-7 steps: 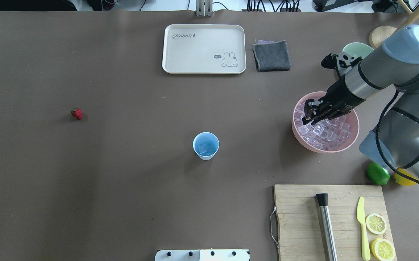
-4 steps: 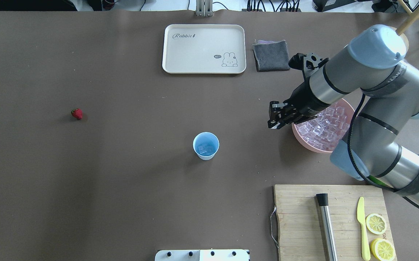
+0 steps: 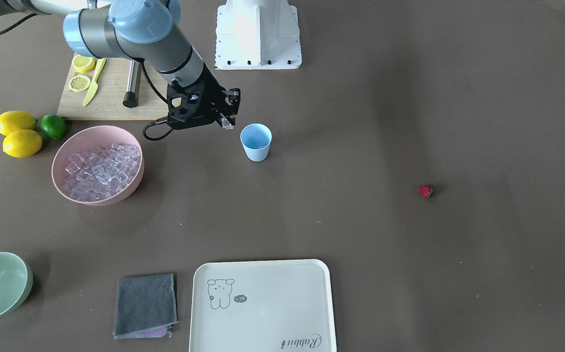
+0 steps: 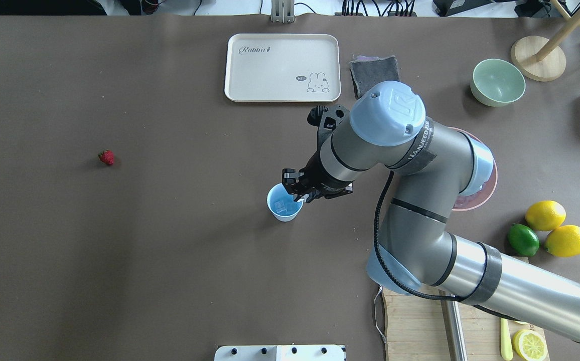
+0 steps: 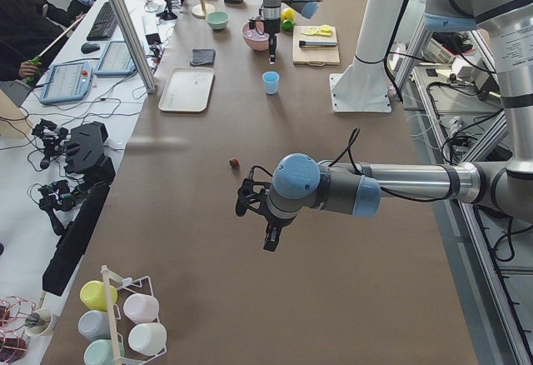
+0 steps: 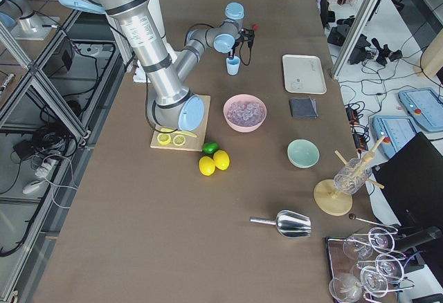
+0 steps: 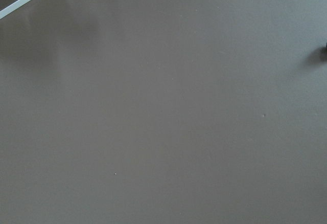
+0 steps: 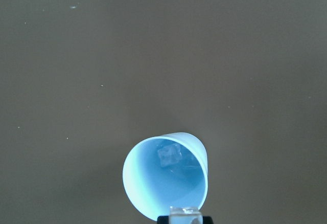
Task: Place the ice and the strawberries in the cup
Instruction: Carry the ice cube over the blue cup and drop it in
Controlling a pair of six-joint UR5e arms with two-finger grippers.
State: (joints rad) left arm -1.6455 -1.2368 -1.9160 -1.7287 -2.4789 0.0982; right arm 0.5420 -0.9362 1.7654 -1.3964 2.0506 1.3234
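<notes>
My right gripper (image 4: 297,193) is closed on a single clear ice cube (image 3: 227,125), pinched between its two fingertips. The gripper hangs in the air at the rim of the pale-blue cup (image 4: 281,209), on the side that faces the pink bowl (image 3: 135,185). In my right wrist view the held ice cube sits at the bottom edge of the frame, just overlapping the near rim of the cup.

The cup stands upright near the middle of the brown table (image 4: 169,260). A second cube (image 8: 169,155) lies on its bottom.

The pink bowl sits well apart from the cup, on my right side, and is heaped with more ice (image 3: 99,171). Two lemons (image 3: 18,134) and a lime (image 3: 53,126) rest near it.

The strawberry (image 4: 106,157), small and red, lies alone on the table far over on my left, well apart from the cup.

My left gripper (image 5: 270,240) hovers over bare table beyond the strawberry. It shows only in the side view, so I cannot tell whether its fingers are apart or together. Its wrist camera sees almost nothing but brown tabletop.
</notes>
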